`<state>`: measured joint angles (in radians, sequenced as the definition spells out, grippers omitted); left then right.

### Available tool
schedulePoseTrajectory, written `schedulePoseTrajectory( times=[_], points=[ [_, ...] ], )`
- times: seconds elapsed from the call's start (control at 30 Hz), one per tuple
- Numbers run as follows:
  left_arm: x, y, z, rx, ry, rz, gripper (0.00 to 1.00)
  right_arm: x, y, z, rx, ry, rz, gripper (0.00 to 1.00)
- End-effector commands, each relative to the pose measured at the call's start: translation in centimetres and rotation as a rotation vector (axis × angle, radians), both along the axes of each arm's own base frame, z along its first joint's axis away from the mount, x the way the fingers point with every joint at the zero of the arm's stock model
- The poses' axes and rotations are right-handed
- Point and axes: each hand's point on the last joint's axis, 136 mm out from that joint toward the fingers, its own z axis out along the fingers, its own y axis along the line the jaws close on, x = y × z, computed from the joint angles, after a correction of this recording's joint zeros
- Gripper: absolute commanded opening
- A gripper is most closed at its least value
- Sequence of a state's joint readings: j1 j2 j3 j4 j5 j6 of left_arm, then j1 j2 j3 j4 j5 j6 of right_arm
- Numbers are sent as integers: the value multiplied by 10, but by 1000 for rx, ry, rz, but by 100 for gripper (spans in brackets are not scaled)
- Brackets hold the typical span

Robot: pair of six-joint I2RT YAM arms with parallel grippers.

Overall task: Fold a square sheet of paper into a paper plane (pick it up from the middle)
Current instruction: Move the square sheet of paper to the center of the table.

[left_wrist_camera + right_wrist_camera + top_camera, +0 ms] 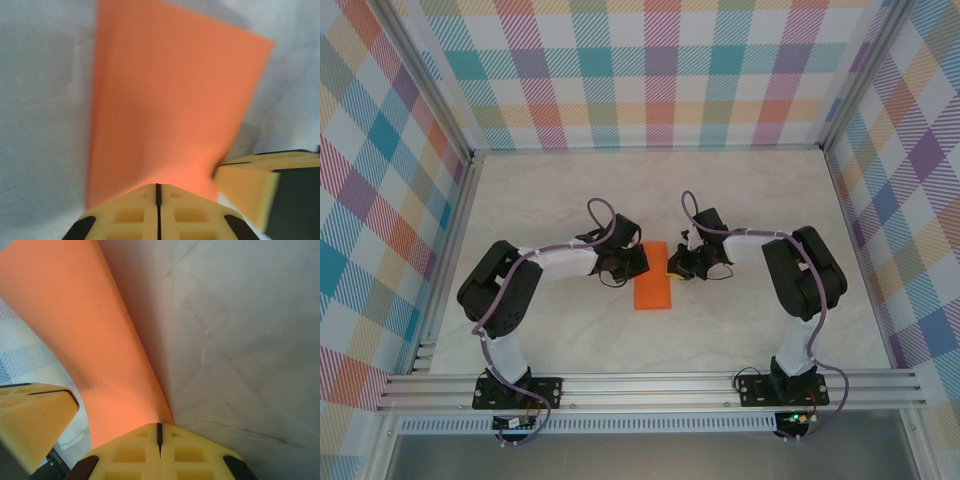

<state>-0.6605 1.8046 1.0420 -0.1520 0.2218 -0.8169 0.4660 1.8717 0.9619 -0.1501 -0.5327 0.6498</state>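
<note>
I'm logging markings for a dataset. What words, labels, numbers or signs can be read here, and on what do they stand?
None readable: the paper, the table and the checked walls bear no lettering.

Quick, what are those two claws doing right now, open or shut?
Left fingers: closed, pinching the orange paper.
Right fingers: closed, pinching the same paper.
</note>
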Motion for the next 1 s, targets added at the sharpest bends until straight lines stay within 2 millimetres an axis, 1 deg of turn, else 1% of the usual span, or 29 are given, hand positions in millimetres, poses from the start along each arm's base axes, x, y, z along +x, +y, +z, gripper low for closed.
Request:
schedulePoseTrajectory(
  times=[0.0, 0.13, 0.3, 0.43, 0.53, 0.73, 0.83, 0.97],
  points=[
    [2, -9, 22, -67, -36, -8, 9, -17, 12, -8, 8, 22, 91, 5],
    [10, -14, 26, -91, -51, -1, 11, -22, 20, -5, 27, 6, 134, 5],
    [18, -24, 13, -111, -33, -12, 11, -27, 26, -2, 48, -8, 179, 5],
    [26, -31, 3, -110, -25, -21, 11, -28, 25, -5, 46, -2, 180, 5],
    [31, -35, -1, -119, -30, -31, 11, -29, 25, -8, 40, 4, 180, 4],
    [39, -41, 0, -172, -50, -45, 9, -31, 22, -13, 25, 19, 174, 4],
    [43, -40, -3, -170, -50, -39, 8, -31, 20, -16, 12, 23, 169, 3],
    [43, -37, -17, -145, -22, -23, 7, -32, 18, -17, 1, 25, 166, 3]
  ],
)
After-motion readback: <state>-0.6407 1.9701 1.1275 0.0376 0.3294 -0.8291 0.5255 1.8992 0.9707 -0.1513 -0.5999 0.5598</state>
